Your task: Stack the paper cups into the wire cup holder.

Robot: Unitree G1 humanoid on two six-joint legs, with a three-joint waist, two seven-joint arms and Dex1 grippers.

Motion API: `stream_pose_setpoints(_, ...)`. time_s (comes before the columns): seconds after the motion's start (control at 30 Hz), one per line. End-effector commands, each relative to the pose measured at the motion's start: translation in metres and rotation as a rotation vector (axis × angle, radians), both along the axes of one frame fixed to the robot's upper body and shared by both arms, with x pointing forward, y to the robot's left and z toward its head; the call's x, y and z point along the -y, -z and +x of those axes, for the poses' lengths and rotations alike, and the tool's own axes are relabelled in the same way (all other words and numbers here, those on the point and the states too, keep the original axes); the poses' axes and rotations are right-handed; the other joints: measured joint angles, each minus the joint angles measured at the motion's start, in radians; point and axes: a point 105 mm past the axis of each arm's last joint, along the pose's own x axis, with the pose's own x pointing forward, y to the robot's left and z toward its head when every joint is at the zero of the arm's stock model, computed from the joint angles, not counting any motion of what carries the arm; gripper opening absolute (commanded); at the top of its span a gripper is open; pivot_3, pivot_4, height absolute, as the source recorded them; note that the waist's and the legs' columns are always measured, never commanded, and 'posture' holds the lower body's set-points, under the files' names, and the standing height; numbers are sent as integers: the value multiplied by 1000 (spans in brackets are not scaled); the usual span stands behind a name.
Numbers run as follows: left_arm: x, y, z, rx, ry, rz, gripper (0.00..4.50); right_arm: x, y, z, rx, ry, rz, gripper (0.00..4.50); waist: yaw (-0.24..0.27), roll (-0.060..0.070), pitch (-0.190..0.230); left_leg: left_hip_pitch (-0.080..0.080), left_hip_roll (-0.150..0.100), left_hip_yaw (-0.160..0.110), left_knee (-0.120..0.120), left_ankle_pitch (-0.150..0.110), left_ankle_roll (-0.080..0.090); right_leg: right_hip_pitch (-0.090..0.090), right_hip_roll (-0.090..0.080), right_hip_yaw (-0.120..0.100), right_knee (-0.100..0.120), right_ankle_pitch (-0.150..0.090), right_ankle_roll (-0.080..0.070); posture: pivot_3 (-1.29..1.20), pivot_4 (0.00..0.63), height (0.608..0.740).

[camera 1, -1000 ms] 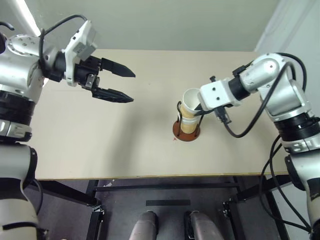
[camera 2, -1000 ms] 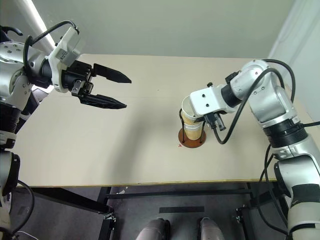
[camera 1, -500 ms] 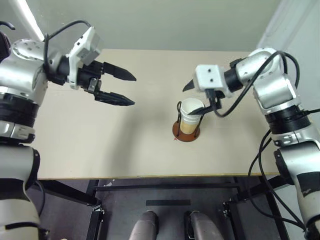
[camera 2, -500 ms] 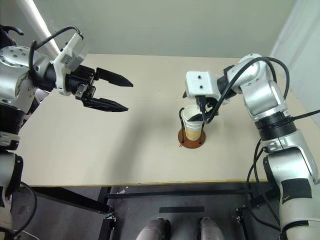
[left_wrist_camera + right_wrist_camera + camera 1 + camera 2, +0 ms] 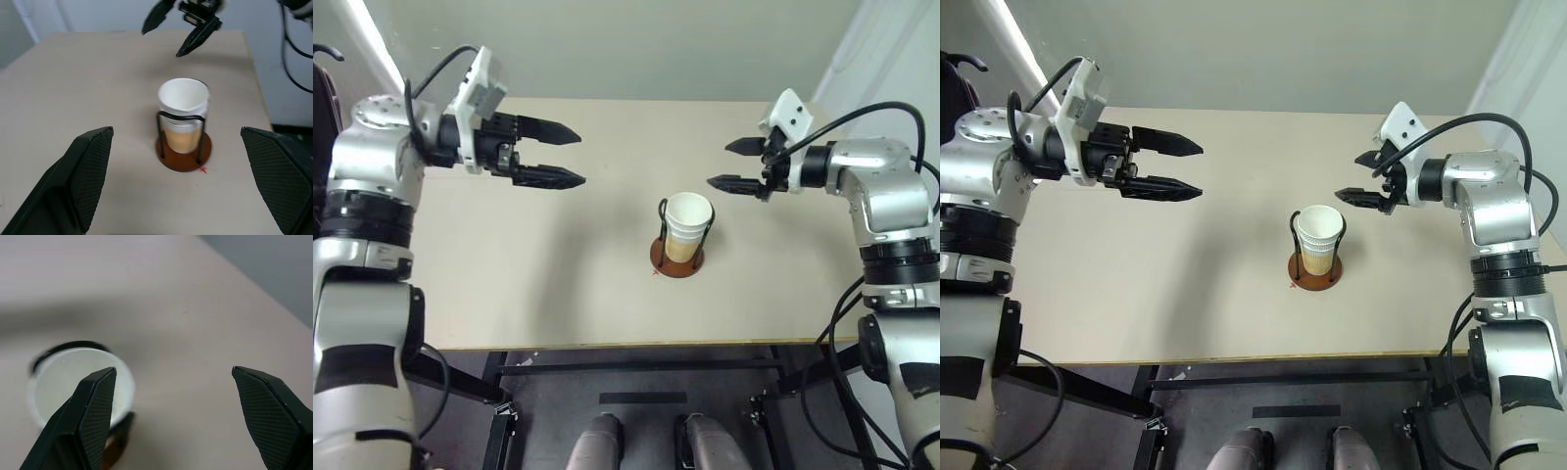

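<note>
Left eye view is showing a beige surface (image 5: 509,274) standing before a pale wall. Cups (image 5: 687,223) are sitting nested upright, mouth up, in the holder (image 5: 677,257), below and between the left claw (image 5: 570,157) and right claw (image 5: 732,164), both gaping apart, empty.

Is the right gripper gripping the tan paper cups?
No, the right gripper hangs open, clear of the paper cups.

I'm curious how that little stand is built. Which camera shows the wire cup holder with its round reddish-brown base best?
The left wrist view: the wire cup holder is near and side-on, black loops and disc base plain around the tan paper cups. Both eye views show it small, from above. The right wrist view catches part of a loop behind a finger.
</note>
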Motion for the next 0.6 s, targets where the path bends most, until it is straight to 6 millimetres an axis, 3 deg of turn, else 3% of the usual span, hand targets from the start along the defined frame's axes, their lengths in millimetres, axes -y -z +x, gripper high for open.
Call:
stream_pose_setpoints(0.03,-7,-9,9,62,-91,-57,4500,13,-6,8,50,95,74,3811,0,0,0,0,0,0,0,0,0,0,0,0,0,0,0,0,150,740)
stream_pose_setpoints(0.33,-12,7,38,97,-308,-148,4500,45,16,35,25,359,239,3811,4,0,0,0,0,0,1,0,0,1,0,0,0,1,2,0,150,740)
stream_pose_setpoints(0.6,-4,21,44,50,-351,-209,4500,63,32,38,-26,454,349,3811,5,0,0,0,0,0,0,0,0,0,0,0,0,1,2,0,150,740)
